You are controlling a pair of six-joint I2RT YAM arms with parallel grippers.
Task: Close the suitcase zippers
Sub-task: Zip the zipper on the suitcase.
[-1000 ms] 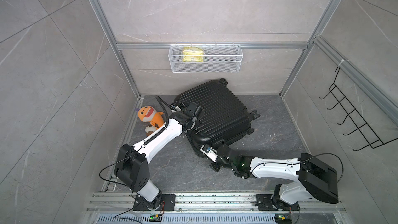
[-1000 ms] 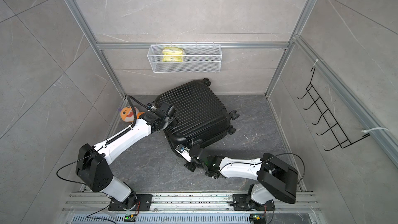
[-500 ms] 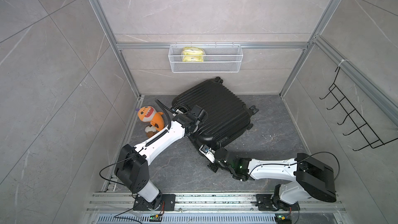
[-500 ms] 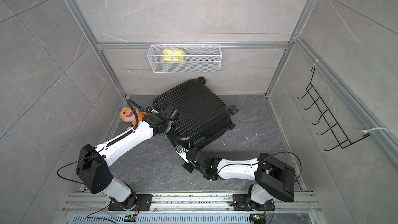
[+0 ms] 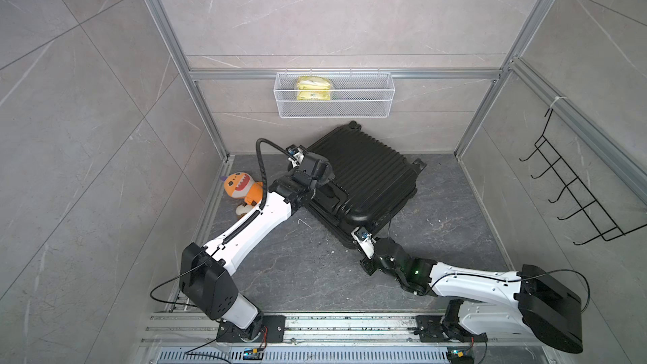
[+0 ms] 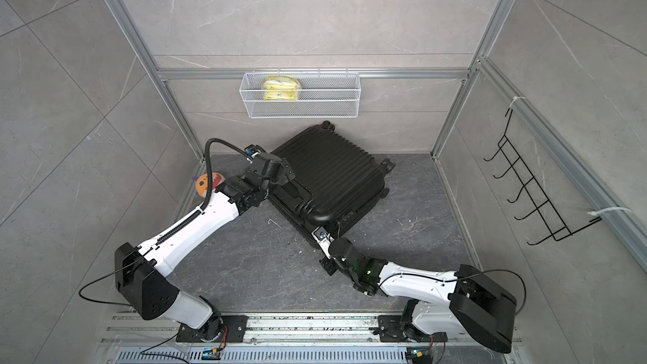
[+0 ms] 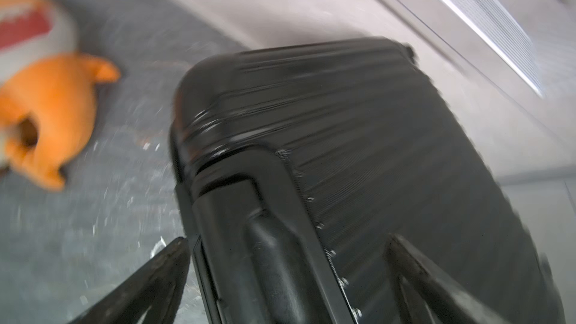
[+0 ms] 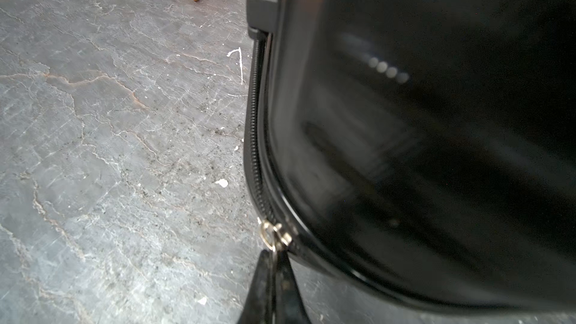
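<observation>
The hard-shell suitcase (image 5: 367, 176) lies flat on the floor (image 5: 315, 267) by the back wall (image 5: 350, 29). Its shell looks rigid and slick, so the metal pull tab (image 8: 274, 236) seems the handhold. The right gripper (image 8: 272, 263) is pinched on it, while the left gripper (image 7: 288, 241) gapes wide.

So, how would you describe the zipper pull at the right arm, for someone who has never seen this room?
Look for the black suitcase lying on the grey floor below the white wire basket. Go to the corner where the right arm's fingers are shut. The zipper pull is the small silver ring at their tips, the only shiny part on the black zipper track.
</observation>
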